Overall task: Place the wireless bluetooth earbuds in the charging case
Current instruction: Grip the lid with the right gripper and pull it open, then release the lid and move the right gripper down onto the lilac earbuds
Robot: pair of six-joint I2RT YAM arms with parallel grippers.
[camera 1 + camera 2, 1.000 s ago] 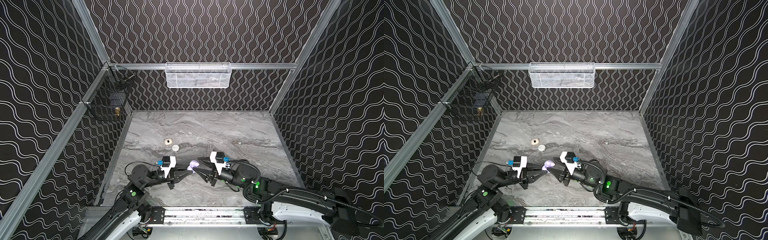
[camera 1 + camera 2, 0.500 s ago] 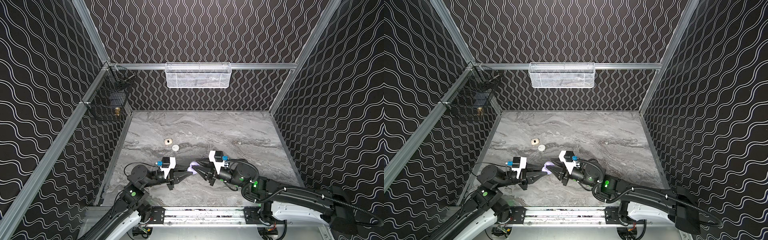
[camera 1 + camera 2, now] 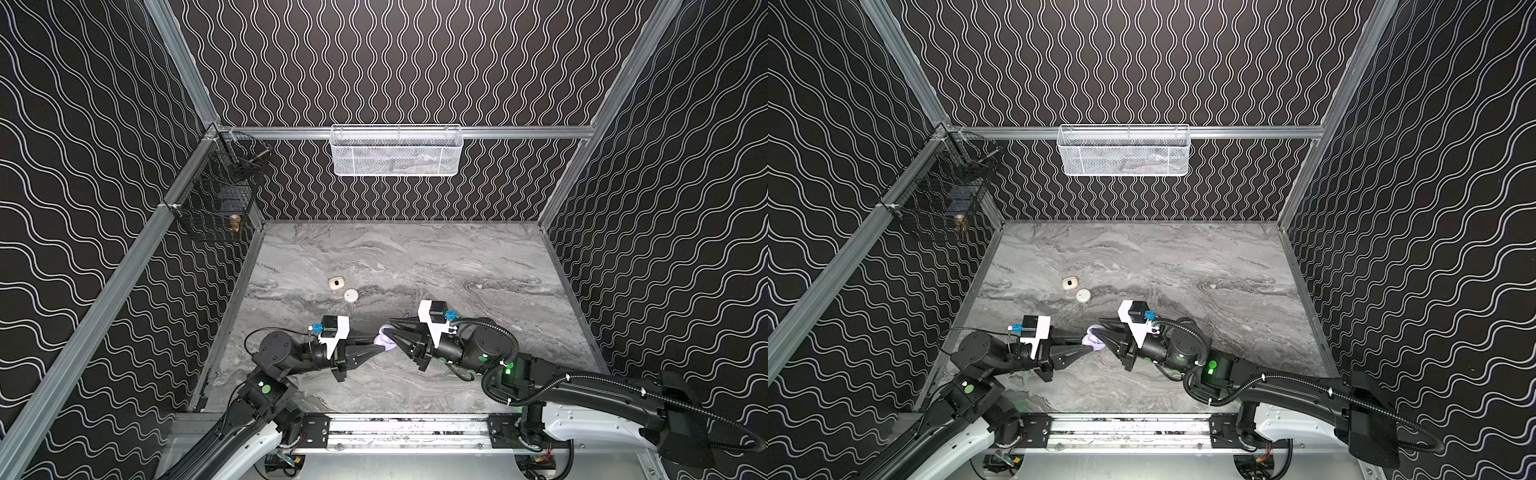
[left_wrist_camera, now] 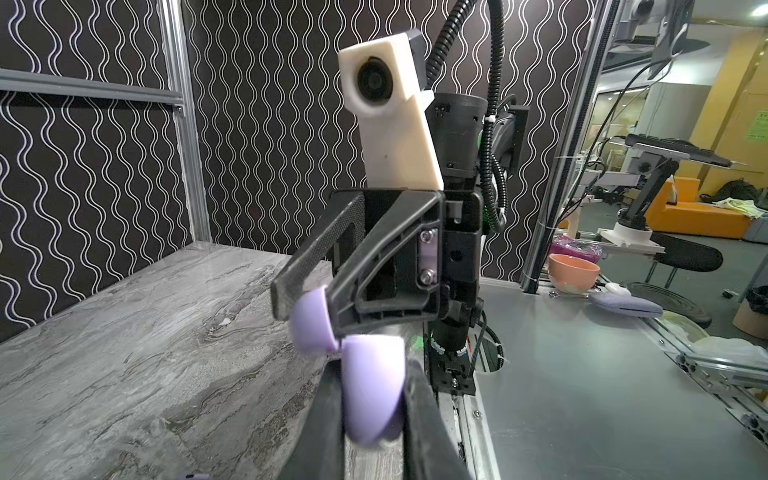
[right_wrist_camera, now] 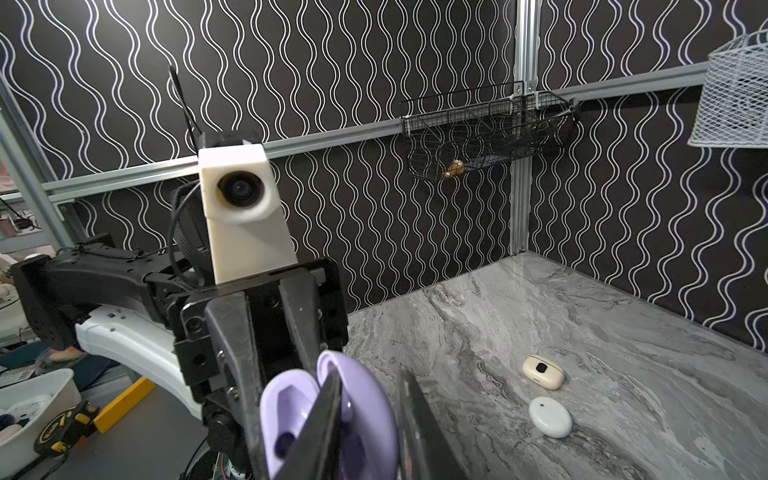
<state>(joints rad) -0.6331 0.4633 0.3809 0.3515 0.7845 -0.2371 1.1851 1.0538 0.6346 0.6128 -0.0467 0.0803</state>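
Observation:
A lilac charging case (image 3: 384,341) (image 3: 1094,340) hangs open above the marble table, low and near the middle in both top views. My left gripper (image 4: 372,415) (image 3: 380,348) is shut on its base (image 4: 374,386). My right gripper (image 5: 370,424) (image 3: 388,326) meets it from the right. One finger (image 5: 324,415) is inside the open case and the other sits outside the lid (image 5: 361,399) (image 4: 311,320), pinching the lid. The base's wells (image 5: 286,407) look empty. No wireless bluetooth earbuds show clearly in any view.
A cream case (image 3: 336,284) (image 5: 543,372) and a white round case (image 3: 351,295) (image 5: 550,416) lie shut on the table (image 3: 457,270), behind the grippers. A white mesh basket (image 3: 397,151) hangs on the back wall. A black wire basket (image 3: 220,199) hangs on the left wall.
My right gripper has stayed at the case and its jaws have narrowed around the lid. The left gripper has kept still with the base in it.

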